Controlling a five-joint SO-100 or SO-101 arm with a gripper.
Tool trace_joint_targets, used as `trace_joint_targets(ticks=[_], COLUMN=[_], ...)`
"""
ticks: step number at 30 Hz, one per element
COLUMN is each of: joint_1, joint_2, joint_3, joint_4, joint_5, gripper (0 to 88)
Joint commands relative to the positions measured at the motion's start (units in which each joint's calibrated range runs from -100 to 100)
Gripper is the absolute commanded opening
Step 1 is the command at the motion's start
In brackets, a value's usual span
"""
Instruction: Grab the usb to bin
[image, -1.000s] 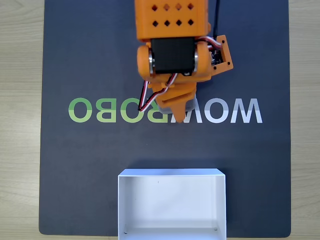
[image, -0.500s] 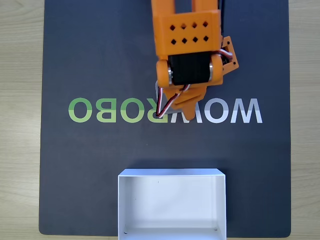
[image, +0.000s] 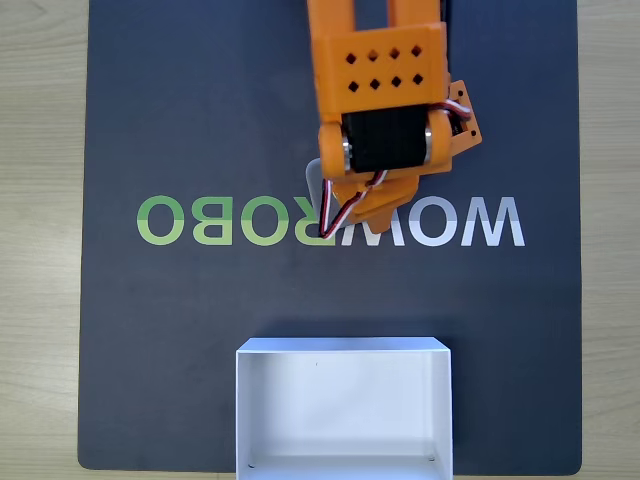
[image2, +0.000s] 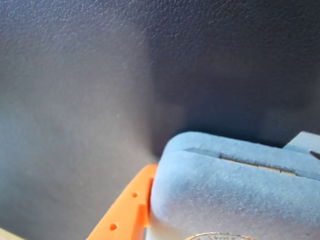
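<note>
The orange two-finger gripper (image: 362, 222) is hanging over the dark mat (image: 180, 120), above the printed letters (image: 480, 222) in the fixed view. A small flat grey rounded-square usb gadget (image2: 225, 195) is sitting against an orange finger (image2: 127, 212) in the wrist view, with a gold emblem edge showing at the bottom. In the fixed view a grey corner of it (image: 315, 178) is peeking out at the left of the gripper. The jaws are seeming to grasp the gadget, but the second finger is hidden. The white rectangular open-top bin (image: 343, 347) is standing well apart, at the lower edge of the mat.
</note>
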Motion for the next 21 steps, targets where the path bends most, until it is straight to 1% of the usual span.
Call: trace_joint_targets(ticks=[1,3,6,11,15,21], joint_1=[0.5,0.4,0.1,-0.3,0.1,0.5], joint_2=[-0.2,-0.5,-1.1,-5.8,-11.1,-18.0], joint_3=[-1.5,-1.5,-2.1,-7.2,-14.2,-29.7], joint_4=[0.0,0.0,0.9,7.2,11.5,21.7], joint_5=[0.1,0.2,0.3,-0.1,-0.1,-0.1], gripper=[16.1,14.5,14.5,14.5,14.5,14.5])
